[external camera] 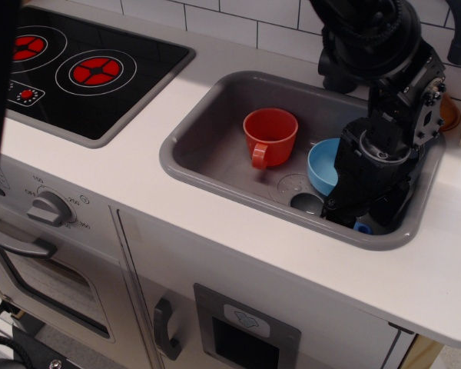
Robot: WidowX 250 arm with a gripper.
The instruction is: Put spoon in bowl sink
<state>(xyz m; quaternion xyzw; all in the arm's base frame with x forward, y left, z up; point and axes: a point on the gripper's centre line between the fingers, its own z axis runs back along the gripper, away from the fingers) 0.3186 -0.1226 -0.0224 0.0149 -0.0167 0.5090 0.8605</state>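
The grey sink [215,165] is set in the white counter. On its floor lies the spoon: its dark grey scoop [307,203] shows left of my gripper and the tip of its light blue handle [362,227] shows between the fingers. The light blue bowl [321,165] stands just behind the scoop, its right half hidden by the arm. My gripper [363,217] is down at the sink floor in the front right corner, its fingers standing either side of the spoon handle with a gap between them. The middle of the handle is hidden.
A red-orange cup [270,134] with a handle stands in the sink, left of the bowl. An orange lid [448,114] lies behind the arm at the right rim. A black hob [92,69] is at the far left. A dark band covers the left edge of the view.
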